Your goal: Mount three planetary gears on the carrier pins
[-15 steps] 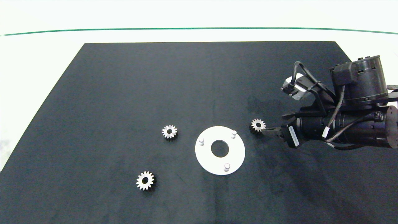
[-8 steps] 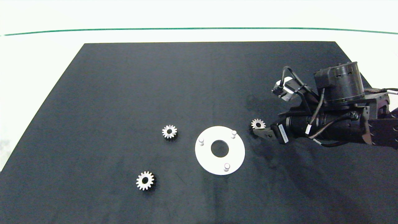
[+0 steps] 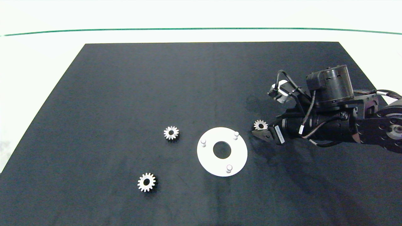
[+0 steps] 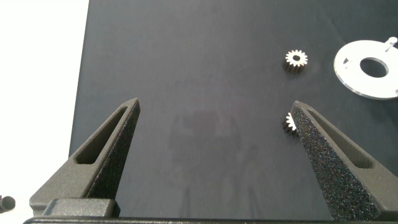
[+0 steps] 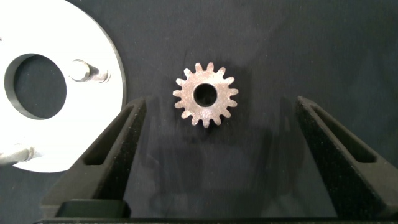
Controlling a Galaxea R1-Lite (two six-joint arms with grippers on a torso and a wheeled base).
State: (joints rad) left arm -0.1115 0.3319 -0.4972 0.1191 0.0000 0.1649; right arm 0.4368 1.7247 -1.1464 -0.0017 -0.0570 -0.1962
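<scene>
Black mat (image 3: 125, 94) on a white table (image 3: 37, 62); no legible writing (a white label on the right arm is unreadable). Right gripper (image 5: 217, 134) low over the mat just right of the white disc (image 3: 240, 157), jaws wide apart, straddling one planetary gear (image 5: 204, 94) without touching it. Carrier pins (image 3: 236, 135) all bare. Two other gears (image 3: 171, 132) lie left of the disc. Left gripper (image 4: 214, 127) spread wide, holding nothing.

Right gripper (image 3: 262, 134) partly hides one planetary gear (image 3: 260, 125).
</scene>
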